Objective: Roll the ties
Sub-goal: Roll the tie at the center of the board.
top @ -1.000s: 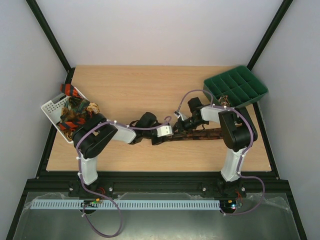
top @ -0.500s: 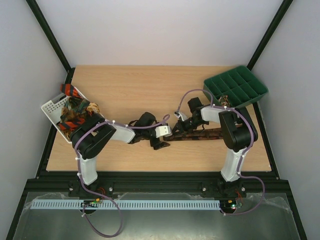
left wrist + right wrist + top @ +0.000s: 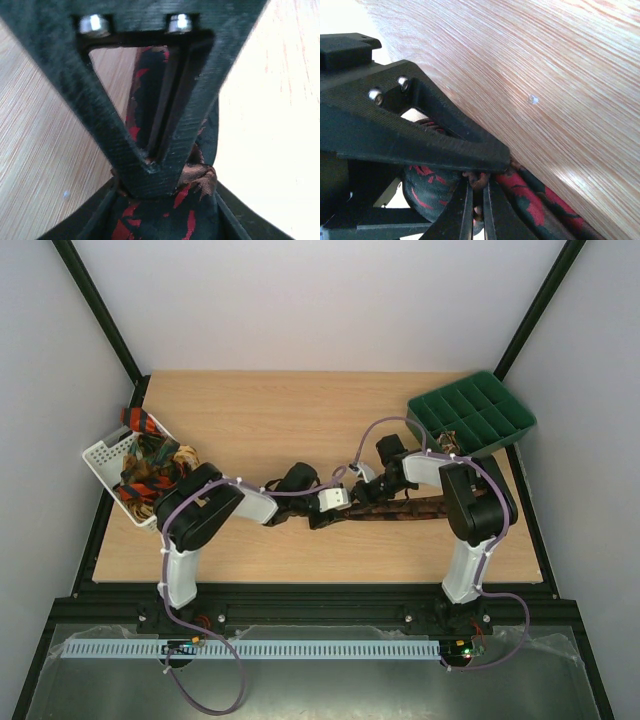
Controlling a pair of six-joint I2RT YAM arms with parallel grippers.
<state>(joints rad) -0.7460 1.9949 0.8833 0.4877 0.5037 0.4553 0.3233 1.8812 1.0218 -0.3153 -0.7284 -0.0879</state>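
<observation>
Left fingers, right fingers each pinch dark tie on desk; uneven tug may slip fabric, unwinding it.

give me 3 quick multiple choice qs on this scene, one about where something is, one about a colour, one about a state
1. Where is the basket?
A. at the left edge of the table
B. in the middle of the table
C. in the far right corner

2. What colour is the tray?
A. white
B. green
C. orange

3. What is the right gripper doing?
A. hanging open over the basket
B. shut on the tie
C. lifting the tray

Answers:
1 A, the top view shows it against the left edge.
2 B, its walls and compartments are dark green.
3 B, the right wrist view shows its fingertips pinched together on the dark fabric.
</observation>
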